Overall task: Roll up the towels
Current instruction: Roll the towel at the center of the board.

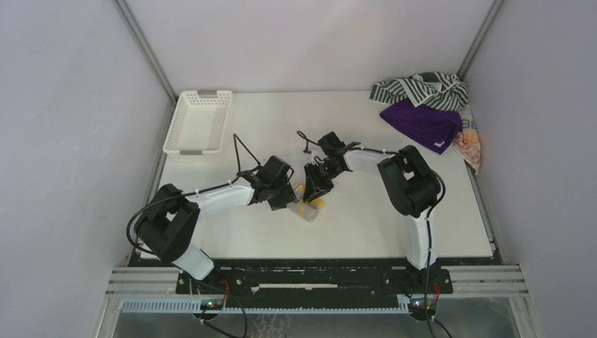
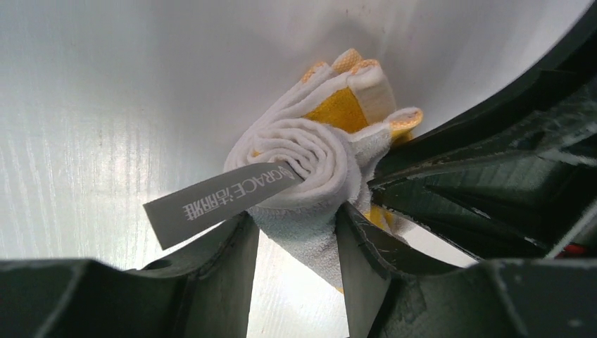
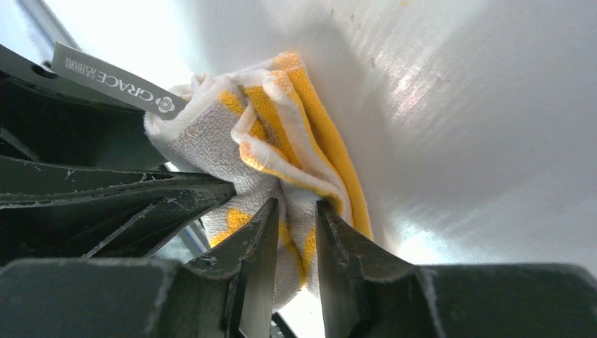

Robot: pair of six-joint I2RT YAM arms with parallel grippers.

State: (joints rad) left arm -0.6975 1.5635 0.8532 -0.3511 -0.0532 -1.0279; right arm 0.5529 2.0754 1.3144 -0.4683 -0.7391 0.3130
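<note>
A yellow-and-white towel (image 1: 308, 208) lies rolled up in the middle of the table, both grippers meeting at it. In the left wrist view the roll's spiral end (image 2: 310, 151) faces me with a grey label (image 2: 218, 199) sticking out. My left gripper (image 2: 296, 239) is shut on the roll's white lower edge. My right gripper (image 3: 297, 225) is opening at a fold of the same towel (image 3: 281, 134) from the other side. A green-and-white striped towel (image 1: 421, 89), a purple towel (image 1: 421, 124) and an orange patterned towel (image 1: 470, 144) lie heaped at the back right.
A white lattice basket (image 1: 199, 121) stands at the back left corner. Grey walls close in the table on three sides. The right arm's fingers (image 2: 493, 176) crowd the right side of the left wrist view.
</note>
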